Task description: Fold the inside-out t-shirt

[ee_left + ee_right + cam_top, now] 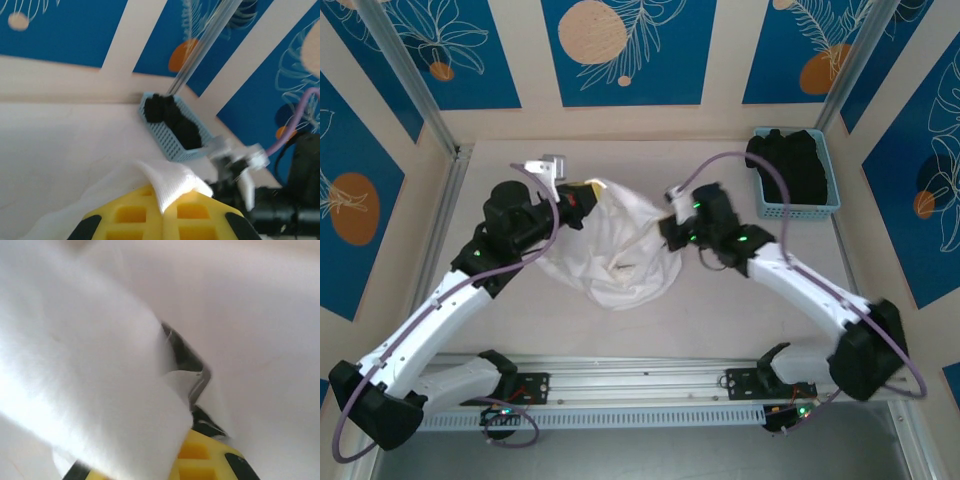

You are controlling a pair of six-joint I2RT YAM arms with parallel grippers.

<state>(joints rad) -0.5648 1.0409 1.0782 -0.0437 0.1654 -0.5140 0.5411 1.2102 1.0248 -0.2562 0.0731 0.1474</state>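
I see inside-out t-shirt (620, 250) held up over mid-table (740, 300) between both arms | left gripper (578, 200) pinching its far-left edge | right gripper (672, 225) closed on its right edge, cloth draped over fingers (200, 455) | black garment (790, 165) in blue basket (800, 210), far right

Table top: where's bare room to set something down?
Bare table along the back wall, from the t-shirt to the blue basket; a narrower strip before the front rail. Crowded mid-table, where left gripper and right gripper grip it.

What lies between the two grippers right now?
The white t-shirt, held up over the table, spans the stretch from the left gripper to the right gripper, as the top view shows.
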